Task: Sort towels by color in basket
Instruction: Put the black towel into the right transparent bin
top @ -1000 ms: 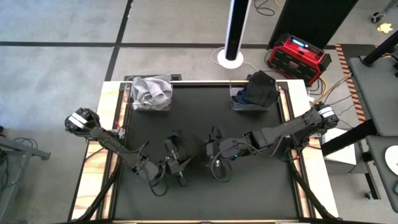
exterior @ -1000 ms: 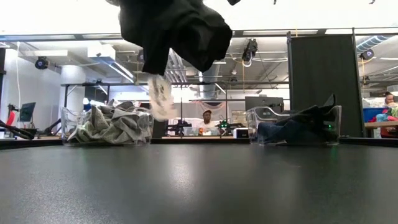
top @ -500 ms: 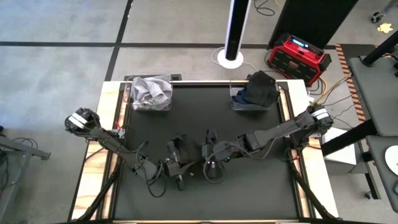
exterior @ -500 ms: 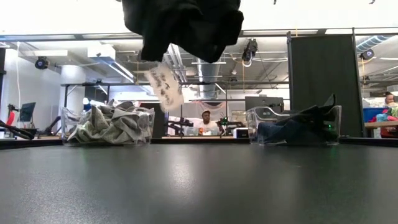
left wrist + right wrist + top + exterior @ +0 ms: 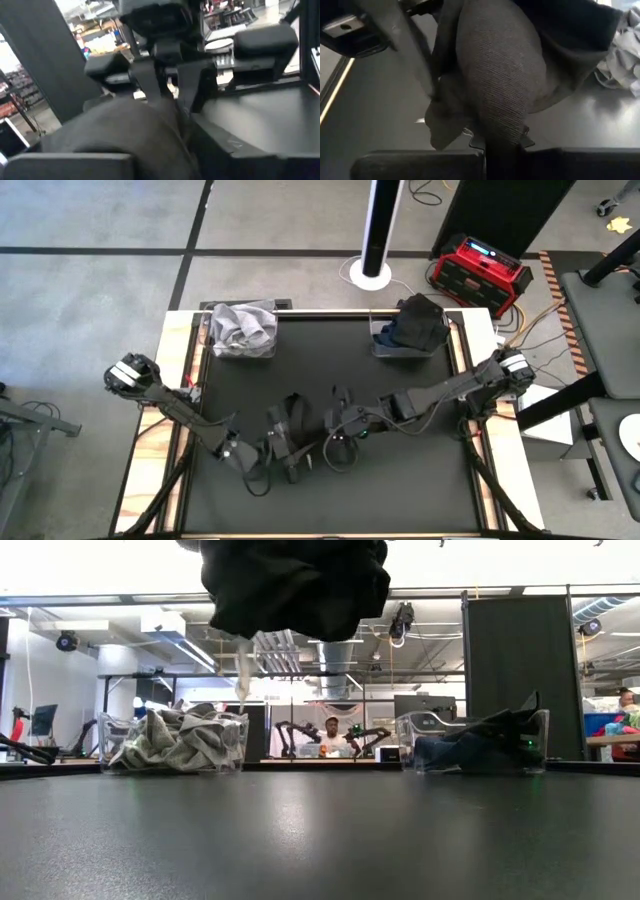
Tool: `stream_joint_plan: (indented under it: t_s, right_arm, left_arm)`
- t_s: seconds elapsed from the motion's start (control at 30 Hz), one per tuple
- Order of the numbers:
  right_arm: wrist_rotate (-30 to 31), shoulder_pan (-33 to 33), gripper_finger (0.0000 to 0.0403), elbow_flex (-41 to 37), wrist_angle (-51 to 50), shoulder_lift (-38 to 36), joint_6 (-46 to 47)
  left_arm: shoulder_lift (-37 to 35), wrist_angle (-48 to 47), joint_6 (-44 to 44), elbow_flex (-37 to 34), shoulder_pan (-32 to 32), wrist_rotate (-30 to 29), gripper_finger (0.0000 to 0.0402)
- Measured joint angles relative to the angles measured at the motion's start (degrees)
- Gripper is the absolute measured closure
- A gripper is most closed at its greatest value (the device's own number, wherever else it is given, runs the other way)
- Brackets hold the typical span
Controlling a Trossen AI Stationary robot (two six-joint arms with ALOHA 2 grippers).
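A black towel [image 5: 292,425] is held bunched in the air over the middle of the tabletop [image 5: 400,490], toward its near edge, between the two grippers. In the low view it hangs as a dark lump above the surface, with a small white tag [image 5: 243,665] dangling beneath it. The right gripper [image 5: 335,442] is pinched shut on a fold of the black towel, as the right wrist view shows cloth squeezed between its fingers. Whether the left gripper [image 5: 283,450] is gripping or letting go cannot be told; it is just beside the cloth, with fabric draped over it.

The cloth is judged light, soft and limp. It will sag and fold wherever it is lifted, so a pinch on a bunched fold or a corner should hold best.

Compared with a second ago, the right gripper has barely moved beside the lifted cloth, and the tag has swung.

At the far edge, a clear bin of light towels [image 5: 242,328] sits toward the left corner and a bin of dark towels [image 5: 412,325] toward the right.
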Motion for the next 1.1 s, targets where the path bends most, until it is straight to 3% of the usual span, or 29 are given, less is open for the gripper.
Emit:
stream_joint_plan:
  t_s: [0.23,0.43,0.77,1.1]
  right_arm:
    - [0.5,-0.6,0.0387,0.0,-2.3,0.0,2.4]
    - [3.1,-2.1,0.0388,0.0,-8.1,-1.0,6.0]
    - [11.7,-10.4,0.0389,0.0,-20.9,-4.7,8.3]
    - [16.0,-25.2,0.0389,0.0,-23.5,-9.6,4.6]
  left_arm:
    - [0.0,-14.1,-8.6,0.0,-0.3,-2.3,0.0178]
    - [0.0,-24.7,-15.7,0.0,-2.4,-6.2,0.0112]
    - [-0.9,-31.0,-18.7,0.0,-4.7,-19.2,0.0105]
    - [-0.9,-32.0,-19.3,0.0,-5.0,-22.4,0.0110]
